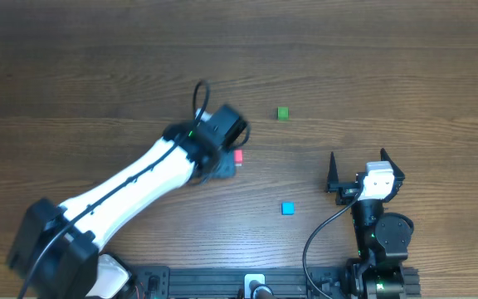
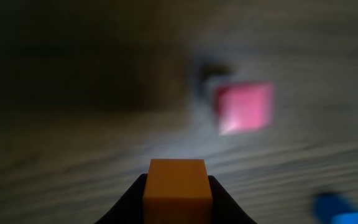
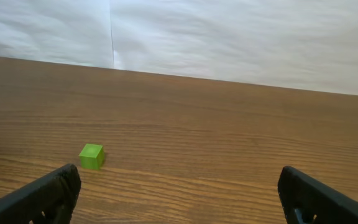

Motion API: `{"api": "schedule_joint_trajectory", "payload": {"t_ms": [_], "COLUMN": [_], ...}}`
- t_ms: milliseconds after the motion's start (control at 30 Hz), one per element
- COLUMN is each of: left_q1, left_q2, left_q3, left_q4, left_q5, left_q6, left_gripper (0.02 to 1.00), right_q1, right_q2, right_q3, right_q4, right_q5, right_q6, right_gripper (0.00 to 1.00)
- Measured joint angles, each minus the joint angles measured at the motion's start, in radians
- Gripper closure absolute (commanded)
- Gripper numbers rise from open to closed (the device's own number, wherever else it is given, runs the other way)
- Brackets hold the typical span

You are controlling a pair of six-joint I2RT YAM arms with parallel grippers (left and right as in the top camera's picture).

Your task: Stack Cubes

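orange cube (image 2: 177, 186) held in jaws | pink cube (image 2: 244, 107) near | green cube (image 1: 282, 113), blue cube (image 1: 287, 208) lying apart

- Your bench (image 1: 98, 66) is mid-brown, with darker wood grain running across it.
- The orange cube (image 2: 178, 180) is a flat, even orange, and the left gripper (image 2: 178, 202) has black fingers (image 2: 129, 202).
- The pink cube (image 1: 238, 155) looks pinkish-red to you.
- The green cube (image 3: 92, 156) is bright lime.
- The blue cube (image 1: 287, 208) is a clear mid-blue.
- Your left arm (image 1: 131, 187) is white with black joints and a black cable.
- The right gripper (image 1: 359, 170) is black-fingered with a white body.
- The wall (image 3: 229, 37) is white.
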Motion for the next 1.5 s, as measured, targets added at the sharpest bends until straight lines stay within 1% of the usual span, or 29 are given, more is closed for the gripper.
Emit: {"api": "schedule_joint_trajectory", "payload": {"t_ms": [133,233,633,1500], "left_q1": [0.000,0.000,-0.033,-0.043], "left_q2": [0.081,0.124,0.190,0.229], "left_q3": [0.142,0.186,0.191,0.191], "left_q4": [-0.033,-0.036,-0.009,0.011], "left_q5": [-0.002,-0.002,-0.002,-0.002], "left_q6": [-0.013,-0.027,-0.068,-0.094], "left_gripper": [0.978,0.980,0.978,0.978], "right_q1": [0.000,0.000,0.000,0.000], "right_q2": [0.000,0.000,0.000,0.000], "right_q3": [0.000,0.000,0.000,0.000], "right_q4": [0.000,0.000,0.000,0.000], "right_q5": [0.000,0.000,0.000,0.000], "right_q6": [0.000,0.000,0.000,-0.001], "right_gripper": [0.009,0.007,0.007,0.007]}}
